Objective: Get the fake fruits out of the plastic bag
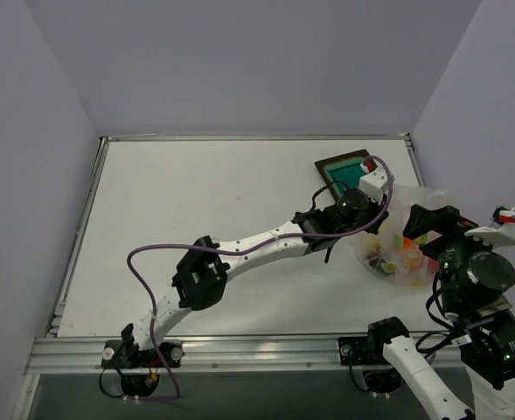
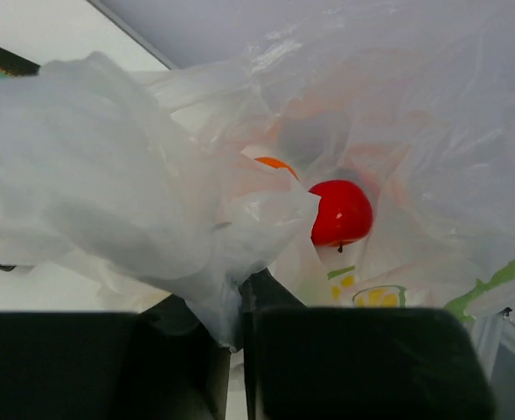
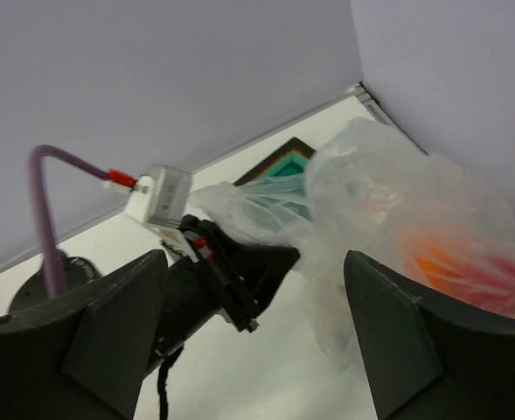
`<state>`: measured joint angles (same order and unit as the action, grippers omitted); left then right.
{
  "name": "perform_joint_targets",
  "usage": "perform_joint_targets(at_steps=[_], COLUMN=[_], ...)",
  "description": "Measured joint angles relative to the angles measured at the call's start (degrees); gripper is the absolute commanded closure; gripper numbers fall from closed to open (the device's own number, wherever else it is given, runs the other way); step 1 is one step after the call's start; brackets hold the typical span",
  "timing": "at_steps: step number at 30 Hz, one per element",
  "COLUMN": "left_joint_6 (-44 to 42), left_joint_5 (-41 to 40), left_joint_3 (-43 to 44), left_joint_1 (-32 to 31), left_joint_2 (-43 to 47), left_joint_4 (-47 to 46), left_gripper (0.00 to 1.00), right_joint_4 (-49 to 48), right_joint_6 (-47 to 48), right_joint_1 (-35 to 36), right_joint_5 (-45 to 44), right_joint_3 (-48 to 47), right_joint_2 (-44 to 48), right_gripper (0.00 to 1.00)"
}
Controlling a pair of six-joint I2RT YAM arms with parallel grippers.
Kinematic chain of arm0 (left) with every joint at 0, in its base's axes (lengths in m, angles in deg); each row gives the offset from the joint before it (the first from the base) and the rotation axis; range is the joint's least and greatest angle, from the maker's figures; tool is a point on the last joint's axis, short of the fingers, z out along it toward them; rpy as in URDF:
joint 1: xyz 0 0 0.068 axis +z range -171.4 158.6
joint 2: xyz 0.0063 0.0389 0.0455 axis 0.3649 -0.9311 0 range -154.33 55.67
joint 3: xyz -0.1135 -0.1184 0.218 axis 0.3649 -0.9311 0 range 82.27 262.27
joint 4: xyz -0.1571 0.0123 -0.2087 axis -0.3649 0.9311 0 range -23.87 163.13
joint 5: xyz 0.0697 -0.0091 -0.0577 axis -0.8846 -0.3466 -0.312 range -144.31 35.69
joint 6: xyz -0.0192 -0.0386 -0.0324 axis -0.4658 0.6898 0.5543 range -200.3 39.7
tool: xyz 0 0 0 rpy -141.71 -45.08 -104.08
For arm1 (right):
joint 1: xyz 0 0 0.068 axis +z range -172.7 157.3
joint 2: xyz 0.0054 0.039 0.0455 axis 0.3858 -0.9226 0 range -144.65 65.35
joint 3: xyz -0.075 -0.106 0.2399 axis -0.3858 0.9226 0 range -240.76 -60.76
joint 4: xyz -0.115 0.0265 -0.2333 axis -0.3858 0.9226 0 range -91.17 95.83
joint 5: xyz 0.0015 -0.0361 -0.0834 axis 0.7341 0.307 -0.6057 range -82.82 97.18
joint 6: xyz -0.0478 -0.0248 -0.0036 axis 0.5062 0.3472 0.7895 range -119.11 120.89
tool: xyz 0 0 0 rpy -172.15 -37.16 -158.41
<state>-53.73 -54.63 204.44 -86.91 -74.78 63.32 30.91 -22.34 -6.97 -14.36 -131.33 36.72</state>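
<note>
The clear plastic bag (image 1: 395, 254) with citrus-slice print lies at the right of the table. My left gripper (image 1: 369, 224) is shut on a fold of the bag's left edge; in the left wrist view (image 2: 236, 337) the plastic is pinched between the dark fingers. Inside the bag (image 2: 108, 175) I see the red apple (image 2: 340, 213) and a sliver of an orange ball (image 2: 276, 163). My right gripper (image 1: 420, 229) is open and empty, hovering by the bag's right side. In the right wrist view (image 3: 257, 341) the bag (image 3: 388, 201) shows orange (image 3: 432, 260) and red shapes through it. The pear is hidden.
The dark square tray with a teal centre (image 1: 344, 166) sits just behind the bag, partly under the left gripper; it also shows in the right wrist view (image 3: 285, 170). The table's right wall and back edge are close to the bag.
</note>
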Motion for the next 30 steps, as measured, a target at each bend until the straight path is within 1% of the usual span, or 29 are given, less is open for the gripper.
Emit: perform_joint_targets(at_steps=[3, 4, 8, 9, 13, 16, 18, 19, 20, 21, 22, 23, 24, 25, 27, 30], left_joint_6=[-0.48, -0.44, -0.42, -0.42, -0.59, -0.68, -0.70, -0.70, -0.70, -0.70, -0.66, -0.61, -0.57, -0.50, -0.13, 0.94], left_joint_5=[-1.03, -1.44, -3.67, -4.20, -6.93, -8.48, -9.31, -9.81, -10.19, -10.40, -10.62, -10.80, -11.21, -11.58, -12.17, -13.20], left_joint_3=[-4.81, -8.33, -23.34, -26.38, -36.57, -42.60, -45.88, -47.52, -49.22, -50.99, -52.87, -54.16, -55.21, -56.24, -58.07, -60.74], left_joint_1=[0.68, 1.09, 3.91, 4.57, 6.69, 6.60, 6.14, 5.95, 5.70, 5.51, 5.38, 5.35, 5.35, 5.35, 5.35, 5.38], left_joint_2=[1.57, 3.13, 10.78, 12.79, 21.38, 28.09, 32.09, 34.10, 35.98, 37.81, 39.82, 41.18, 42.25, 43.17, 44.26, 44.52], left_joint_4=[-1.68, -2.67, -5.07, -5.22, -7.87, -10.21, -11.96, -12.66, -13.22, -13.70, -13.81, -13.70, -13.79, -13.79, -13.77, -13.66], left_gripper=[0.98, 0.98, 0.98, 0.98, 0.98, 0.98, 0.98, 0.98, 0.98, 0.98, 0.98, 0.98, 0.98, 0.98, 0.98, 0.97], right_joint_4=[0.55, 0.70, 0.42, 0.04, -0.87, -3.06, -5.20, -6.19, -7.34, -8.74, -9.79, -11.17, -12.72, -14.40, -18.34, -23.39], right_joint_6=[-0.61, -0.74, -1.46, -1.64, -2.27, -2.84, -3.19, -3.43, -3.54, -3.65, -3.89, -4.00, -4.15, -4.70, -5.38, -6.36], right_joint_1=[0.00, 0.00, 0.00, 0.00, 0.00, 0.02, 0.02, 0.00, 0.00, 0.00, -0.07, -0.31, -0.66, -1.20, -3.37, -9.40], right_joint_5=[-3.80, -4.92, -8.72, -9.44, -9.84, -8.50, -8.39, -8.41, -8.39, -8.24, -8.02, -7.85, -7.65, -7.37, -5.35, -1.09], right_joint_3=[3.26, 4.24, 8.07, 9.40, 13.35, 15.10, 16.44, 17.07, 17.77, 18.58, 19.12, 19.69, 20.44, 21.38, 24.35, 30.60], right_joint_2=[-0.33, -0.63, -2.95, -3.76, -7.34, -10.51, -12.44, -13.33, -14.19, -15.19, -16.24, -17.33, -18.49, -19.76, -21.75, -23.69], right_gripper=[0.17, 0.16, 0.04, 0.03, 0.02, 0.08, 0.17, 0.24, 0.36, 0.43, 0.53, 0.68, 0.74, 0.82, 0.87, 0.95])
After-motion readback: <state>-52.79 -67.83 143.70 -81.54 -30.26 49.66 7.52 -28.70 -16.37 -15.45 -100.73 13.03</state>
